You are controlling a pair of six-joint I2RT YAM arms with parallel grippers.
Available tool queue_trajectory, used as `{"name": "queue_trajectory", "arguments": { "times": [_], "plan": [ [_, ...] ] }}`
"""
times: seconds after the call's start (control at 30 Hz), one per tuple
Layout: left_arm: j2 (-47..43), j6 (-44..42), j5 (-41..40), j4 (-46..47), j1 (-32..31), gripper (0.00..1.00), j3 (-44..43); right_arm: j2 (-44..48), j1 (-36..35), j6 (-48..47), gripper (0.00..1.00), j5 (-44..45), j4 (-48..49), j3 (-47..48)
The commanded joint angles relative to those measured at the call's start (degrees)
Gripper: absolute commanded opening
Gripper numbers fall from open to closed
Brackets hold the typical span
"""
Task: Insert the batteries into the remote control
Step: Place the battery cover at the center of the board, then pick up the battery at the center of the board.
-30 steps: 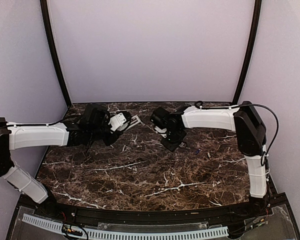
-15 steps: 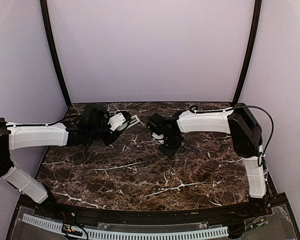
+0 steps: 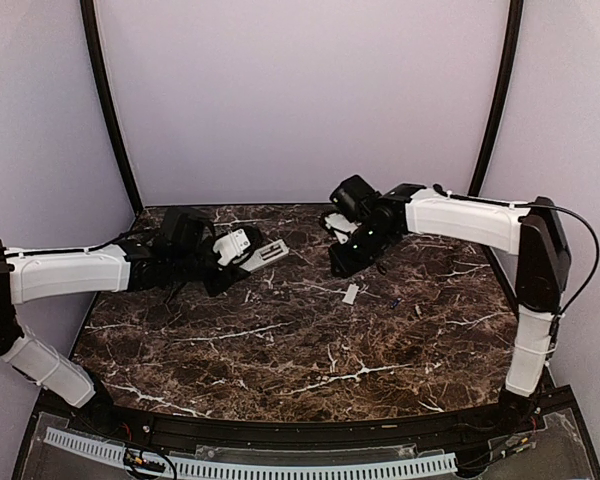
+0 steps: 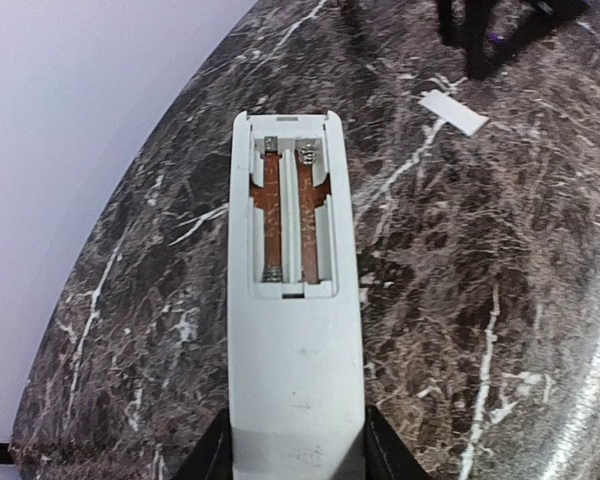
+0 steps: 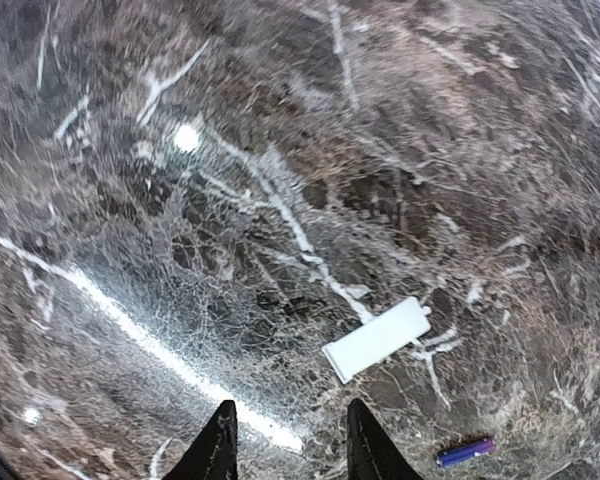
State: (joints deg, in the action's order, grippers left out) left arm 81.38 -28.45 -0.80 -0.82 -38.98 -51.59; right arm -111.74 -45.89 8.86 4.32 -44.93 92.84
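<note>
The white remote control (image 4: 295, 330) lies back side up in my left gripper (image 4: 295, 440), whose jaws are shut on its near end. Its battery bay (image 4: 292, 215) is uncovered, showing bare copper contacts and no cells. In the top view the remote control (image 3: 265, 252) sticks out to the right of my left gripper (image 3: 232, 250). My right gripper (image 5: 288, 410) hangs open above the table with nothing between its fingers, and stands at the back middle (image 3: 345, 258). A purple battery (image 5: 465, 451) lies on the marble to its right.
A flat white battery cover (image 5: 378, 339) lies on the marble table (image 3: 280, 350), just beyond my right fingers (image 5: 220, 440); in the top view this cover (image 3: 350, 293) is left of the purple battery (image 3: 393, 301). Walls close in the back and sides.
My right gripper has opened and risen toward the back, and the white cover now lies on the table below it. The left gripper still holds the remote, shifted slightly.
</note>
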Motion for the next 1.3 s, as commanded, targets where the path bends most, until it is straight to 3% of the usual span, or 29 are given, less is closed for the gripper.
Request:
{"name": "queue_trajectory", "arguments": {
  "times": [0.0,0.1,0.2,0.47,0.8,1.27],
  "plan": [
    [-2.1,0.6,17.9,-7.9,-0.5,0.0,0.0,7.0,6.2,8.0,0.37,-17.2,9.7,-6.9],
    [-1.2,-1.2,20.4,-10.3,-2.1,0.0,-0.2,9.6,9.0,11.6,0.42,-18.9,10.3,-10.1],
    [0.2,-2.6,20.2,-11.6,-3.3,0.0,-0.1,9.9,11.4,15.5,0.46,-13.7,5.3,-11.2],
    [4.2,-6.6,16.5,-11.7,-7.9,0.0,1.1,6.4,13.1,21.2,0.39,-0.8,-1.7,-15.3],
    [5.0,-7.2,16.4,-11.0,-9.0,0.0,1.6,2.2,15.4,22.5,0.38,3.0,-0.5,-15.7],
    [1.9,-12.3,6.0,-0.8,-10.4,0.0,7.0,-1.3,16.0,23.7,0.4,3.3,2.2,-18.5]
  ]
}}
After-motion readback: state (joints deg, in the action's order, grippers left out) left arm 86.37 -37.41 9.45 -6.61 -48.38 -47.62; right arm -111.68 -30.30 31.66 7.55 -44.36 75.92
